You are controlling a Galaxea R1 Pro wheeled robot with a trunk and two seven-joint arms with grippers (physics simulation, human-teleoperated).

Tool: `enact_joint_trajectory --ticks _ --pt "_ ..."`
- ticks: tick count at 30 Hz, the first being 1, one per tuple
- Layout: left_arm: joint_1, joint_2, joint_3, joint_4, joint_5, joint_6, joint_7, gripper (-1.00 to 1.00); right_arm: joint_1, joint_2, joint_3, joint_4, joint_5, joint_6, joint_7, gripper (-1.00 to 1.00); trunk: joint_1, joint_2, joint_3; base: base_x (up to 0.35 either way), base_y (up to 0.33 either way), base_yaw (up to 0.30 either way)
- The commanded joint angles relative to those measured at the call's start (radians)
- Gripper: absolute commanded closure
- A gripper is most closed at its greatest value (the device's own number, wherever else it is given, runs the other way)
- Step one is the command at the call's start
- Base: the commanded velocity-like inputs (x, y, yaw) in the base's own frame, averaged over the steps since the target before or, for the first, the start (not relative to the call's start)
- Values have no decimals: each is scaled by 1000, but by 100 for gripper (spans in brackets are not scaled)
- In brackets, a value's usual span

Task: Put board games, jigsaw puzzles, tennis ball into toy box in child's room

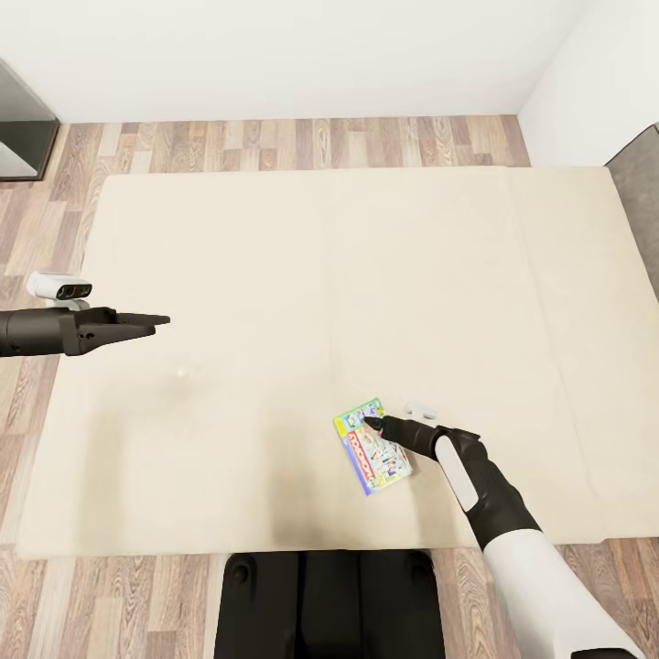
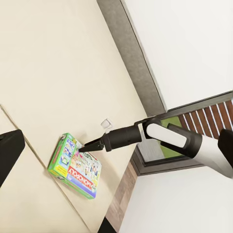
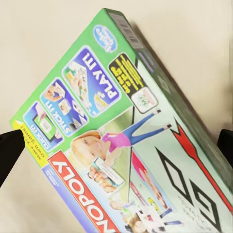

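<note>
A green-and-white "Monopoly" board game (image 1: 372, 448) lies flat on the beige mattress of the bed (image 1: 275, 256), near its front edge. My right gripper (image 1: 375, 424) hangs just over the box's far end. In the right wrist view the printed cover (image 3: 121, 141) lies between two dark fingertips (image 3: 9, 148) set wide apart, so this gripper is open and holds nothing. The left wrist view shows the same box (image 2: 75, 166) with the right gripper (image 2: 89, 144) at its edge. My left gripper (image 1: 157, 320) hovers open and empty over the bed's left side, far from the box.
Wood-plank floor surrounds the bed, with white walls behind. The grey headboard (image 1: 641, 201) runs along the bed's right end. A dark cabinet corner (image 1: 20, 128) stands at the far left. My dark base (image 1: 329, 604) is against the bed's front edge.
</note>
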Motion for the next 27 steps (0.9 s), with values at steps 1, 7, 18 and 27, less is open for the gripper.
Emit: enact_joint_trajectory --ticks 1,7,18,27 --pt "0 1 0 0 0 11 -4 -100 0 0 -1 -1 1 5 3 -100 1 -1 -1 0 0 0" --pt "0 1 0 0 0 11 -4 -100 -2 0 -3 0 1 5 4 -100 1 -1 -1 0 0 0" --pt "0 1 1 0 0 11 -4 -100 -4 0 1 5 -2 10 3 -100 1 -1 -1 0 0 0" --pt "0 1 1 0 0 11 -4 -100 -4 0 3 5 -3 44 2 -100 1 -1 -1 0 0 0"
